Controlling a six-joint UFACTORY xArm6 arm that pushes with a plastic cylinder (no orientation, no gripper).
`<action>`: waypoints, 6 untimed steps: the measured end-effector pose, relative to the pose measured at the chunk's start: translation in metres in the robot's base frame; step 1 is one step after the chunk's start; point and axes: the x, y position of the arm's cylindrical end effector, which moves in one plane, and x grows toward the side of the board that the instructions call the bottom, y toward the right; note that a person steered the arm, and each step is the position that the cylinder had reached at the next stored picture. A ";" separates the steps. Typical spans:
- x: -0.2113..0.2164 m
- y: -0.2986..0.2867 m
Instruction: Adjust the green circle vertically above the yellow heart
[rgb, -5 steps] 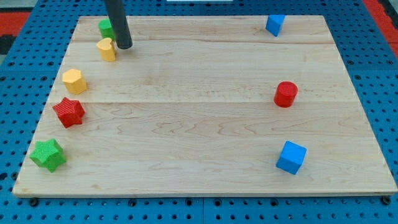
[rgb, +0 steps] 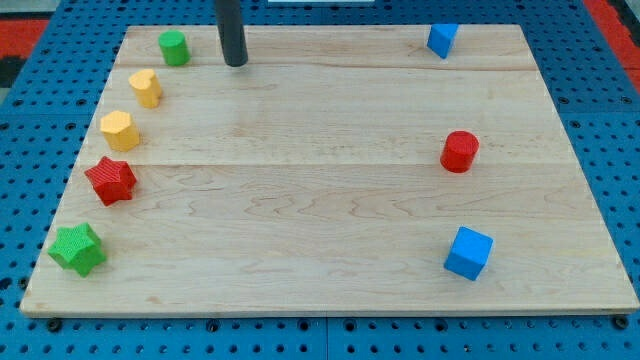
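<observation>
My tip (rgb: 236, 63) rests on the wooden board (rgb: 320, 230) near its top edge, just to the view's right of the green circle (rgb: 174, 47) and clear of it. I have no gripper on this rig, only the dark rod, so nothing is grasped; the tip touches no block.

The green circle sits near the board's top-left corner. The yellow heart (rgb: 146, 87) lies below it and slightly to the view's left, apart from it, so the circle stands above the heart and a little to the right of it.

Left column, continuing toward the view's bottom: a yellow hexagon (rgb: 119, 131) below the heart, then a red star (rgb: 111, 180), then a green star (rgb: 78, 248) near the bottom-left corner. These five blocks form a gentle arc along the board's left edge, each separate from its neighbours.

Right side: a small blue block (rgb: 441, 40) at the top edge, a red cylinder (rgb: 460, 151) at mid-height, and a blue cube (rgb: 468, 252) toward the bottom. All three are well apart from one another and from my tip.

The board lies on a blue pegboard surface (rgb: 40, 120).
</observation>
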 end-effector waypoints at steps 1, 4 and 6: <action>-0.010 -0.055; 0.085 0.008; 0.042 0.161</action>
